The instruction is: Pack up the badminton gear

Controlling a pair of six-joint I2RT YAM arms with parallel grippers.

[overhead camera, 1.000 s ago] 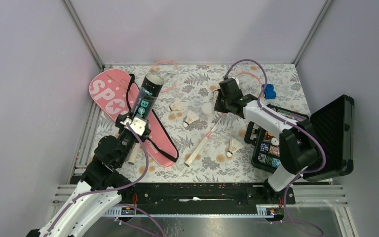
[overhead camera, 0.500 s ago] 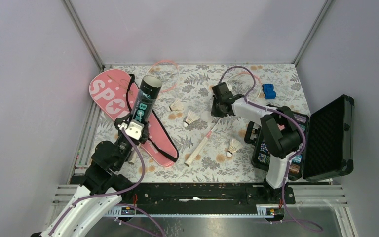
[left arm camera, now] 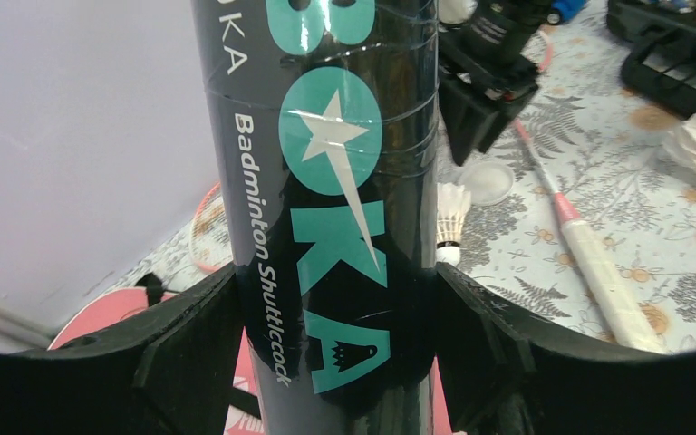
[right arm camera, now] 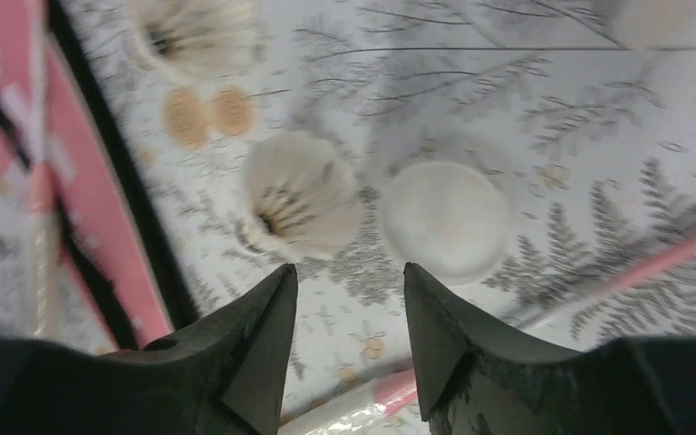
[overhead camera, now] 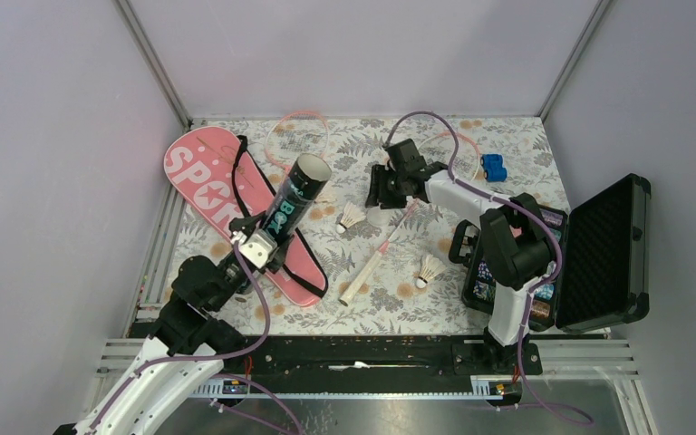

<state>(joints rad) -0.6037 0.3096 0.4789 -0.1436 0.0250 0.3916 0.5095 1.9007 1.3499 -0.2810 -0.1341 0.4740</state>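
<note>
My left gripper [overhead camera: 267,240] is shut on the black tube [overhead camera: 292,198] with teal print, held tilted to the right above the long pink bag [overhead camera: 201,181]. In the left wrist view the tube [left arm camera: 326,181] fills the gap between both fingers [left arm camera: 190,353]. My right gripper [overhead camera: 378,193] hangs open and empty over the cloth, its tips [right arm camera: 349,272] just short of a white shuttlecock [right arm camera: 299,195] and a round white cap [right arm camera: 444,217]. One racket lies with its cream handle [overhead camera: 361,272] toward me. Other shuttlecocks [overhead camera: 352,216] [overhead camera: 430,268] lie loose. A second racket's pink head [overhead camera: 304,136] lies at the back.
An open black case [overhead camera: 598,249] of patterned rolls [overhead camera: 494,272] stands at the right edge. A small blue toy [overhead camera: 493,167] sits at the back right. The fern-print cloth [overhead camera: 399,299] covers the table, with grey walls on three sides.
The right gripper has swung left and lowered toward the white cap, and its jaws have opened. The left arm has tilted the tube over to the right.
</note>
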